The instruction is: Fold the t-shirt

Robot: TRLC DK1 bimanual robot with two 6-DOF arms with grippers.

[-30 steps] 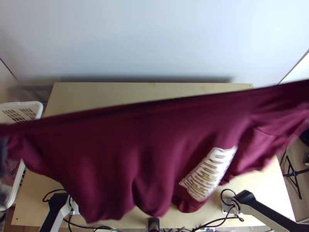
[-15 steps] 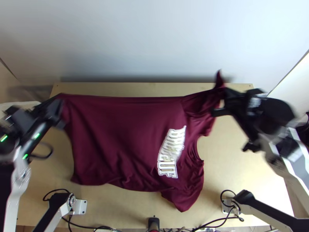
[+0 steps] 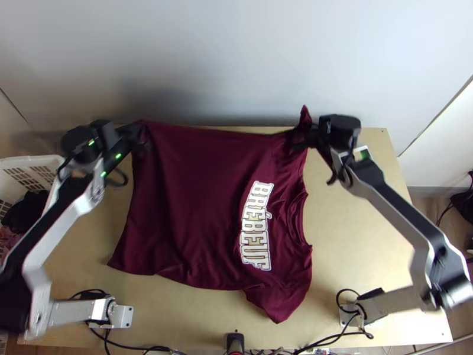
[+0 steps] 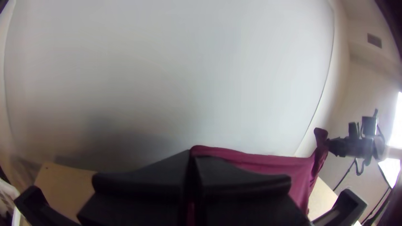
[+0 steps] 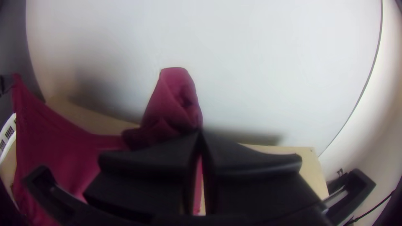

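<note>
The maroon t-shirt (image 3: 195, 201), brought down from a high, wide stretch before the camera; its body now lies largely spread across the worktop (image 3: 366, 260), on the near side of both claws, with shallow creases; its far edge is carried between them, close to the wall (image 3: 236, 59). Left claw (image 3: 141, 133): closed, with the far corner at the hem end pinched between its fingers; right claw (image 5: 200, 134): likewise closed, on bunched cloth at what appears to be the far sleeve (image 5: 173, 94), a loose tip of which stands up just beyond its grip. Since the preceding picture both claws have travelled inward, and the left one also toward the wall; the white lettering (image 3: 257, 225) has flattened, and the neckline (image 3: 304, 222) lies on the near side of the right claw; the other sleeve (image 3: 281, 299) rests nearest the arms' bases. Significance: the shirt seems nearly laid out, with no fold made; the far edge probably has to be lowered and released next; letting go too high could leave it rumpled, the bunched sleeve especially.
</note>
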